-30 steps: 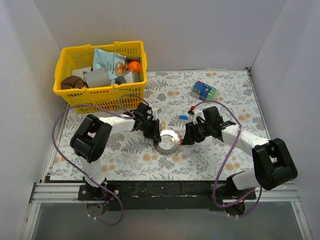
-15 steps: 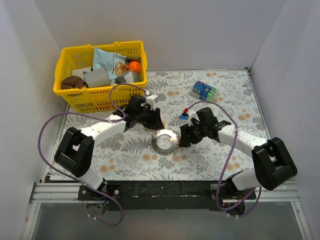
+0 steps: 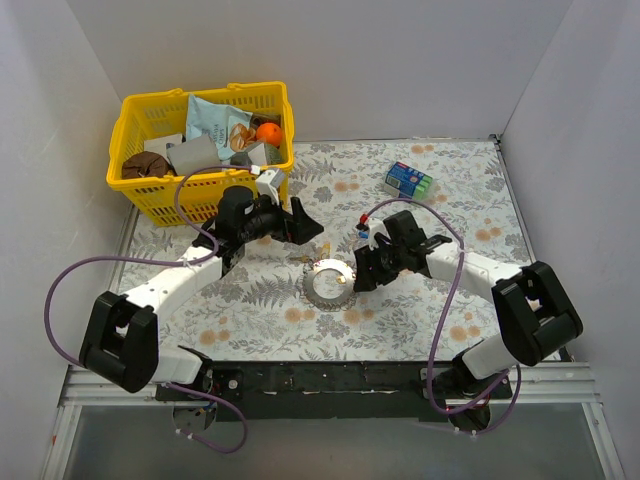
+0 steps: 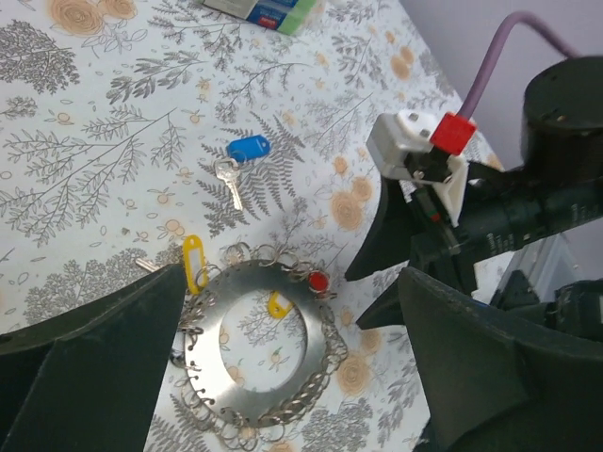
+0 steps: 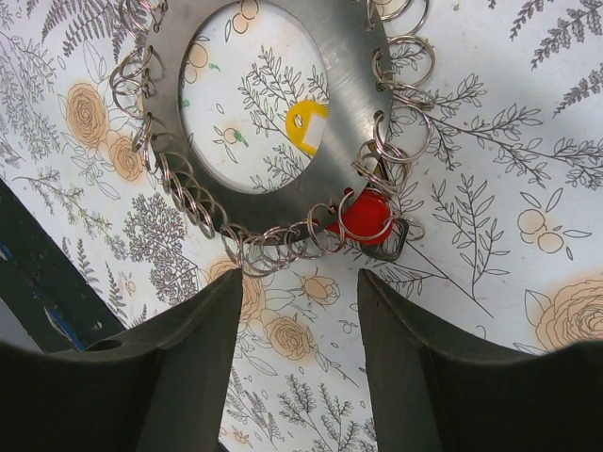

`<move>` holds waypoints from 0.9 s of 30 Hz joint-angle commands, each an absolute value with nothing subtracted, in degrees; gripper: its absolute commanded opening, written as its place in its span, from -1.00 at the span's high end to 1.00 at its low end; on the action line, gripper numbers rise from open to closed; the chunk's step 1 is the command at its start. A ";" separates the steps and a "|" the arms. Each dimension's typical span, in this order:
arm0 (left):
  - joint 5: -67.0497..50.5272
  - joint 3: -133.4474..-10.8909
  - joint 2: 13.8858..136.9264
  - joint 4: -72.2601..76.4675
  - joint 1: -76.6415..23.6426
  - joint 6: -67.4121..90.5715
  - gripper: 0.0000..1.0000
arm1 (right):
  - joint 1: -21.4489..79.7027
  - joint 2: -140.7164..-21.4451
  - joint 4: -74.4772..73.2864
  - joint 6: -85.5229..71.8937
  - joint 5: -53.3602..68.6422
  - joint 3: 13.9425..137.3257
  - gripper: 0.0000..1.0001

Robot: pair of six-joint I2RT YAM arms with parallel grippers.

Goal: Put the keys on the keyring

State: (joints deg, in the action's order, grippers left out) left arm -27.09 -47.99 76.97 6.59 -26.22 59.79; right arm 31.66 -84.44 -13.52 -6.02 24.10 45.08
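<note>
The keyring (image 3: 322,290) is a flat metal hoop edged with small wire loops, lying mid-table. It also shows in the left wrist view (image 4: 209,350) and the right wrist view (image 5: 350,66). A red key head (image 5: 366,215) (image 4: 318,281) sits among its loops. One yellow key tag (image 4: 279,303) (image 5: 306,125) lies inside the hoop, another (image 4: 193,262) at its rim. A blue key (image 4: 248,149) lies loose beyond. My left gripper (image 3: 303,222) (image 4: 292,282) hangs open above and behind the ring, holding nothing. My right gripper (image 3: 358,274) (image 5: 300,282) stands open just beside the ring's red-key edge.
A yellow basket (image 3: 128,112) full of objects stands at the back left, close behind the left arm. A blue-green packet (image 3: 408,180) (image 4: 268,9) lies at the back right. White walls close the table on three sides.
My left gripper has opened wide and drawn back from the ring toward the basket. The right gripper has shifted slightly left, staying at the ring's edge.
</note>
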 commanded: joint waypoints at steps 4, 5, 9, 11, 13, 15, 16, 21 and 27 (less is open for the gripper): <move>-33.92 -48.25 75.85 10.98 -23.21 66.43 -0.96 | 32.78 -85.60 -13.97 -5.98 24.61 47.55 -0.13; -34.36 -47.99 76.02 12.03 -23.03 66.97 -0.96 | 32.96 -85.69 -14.06 -6.06 24.61 47.55 -0.12; -33.48 -47.99 76.29 11.61 -22.68 68.55 -0.97 | 33.05 -86.13 -14.24 -5.71 24.70 47.55 -0.09; -34.71 -48.95 76.82 10.03 -22.59 67.42 -0.97 | 33.05 -86.40 -14.15 -5.54 24.70 47.55 -0.09; -34.63 -49.39 77.08 9.32 -22.59 67.15 -0.97 | 33.05 -87.09 -14.24 -5.36 24.78 47.72 -0.08; -34.10 -49.13 76.64 9.05 -22.59 66.71 -0.96 | 33.05 -87.54 -13.89 -5.36 25.48 47.90 -0.08; -34.01 -49.04 76.47 9.05 -22.59 66.71 -0.96 | 33.05 -87.89 -13.80 -5.36 25.66 47.90 -0.08; -34.45 -48.34 76.20 9.49 -22.50 66.62 -0.96 | 33.05 -89.12 -13.62 -5.27 26.45 48.16 -0.08; -35.86 -47.99 76.73 10.02 -22.59 66.88 -0.96 | 33.13 -90.44 -13.10 -5.19 26.63 48.43 -0.15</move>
State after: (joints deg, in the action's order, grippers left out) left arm -34.06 -48.01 77.52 9.47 -22.83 66.96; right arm 32.77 -89.56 -13.58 -5.96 25.30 46.13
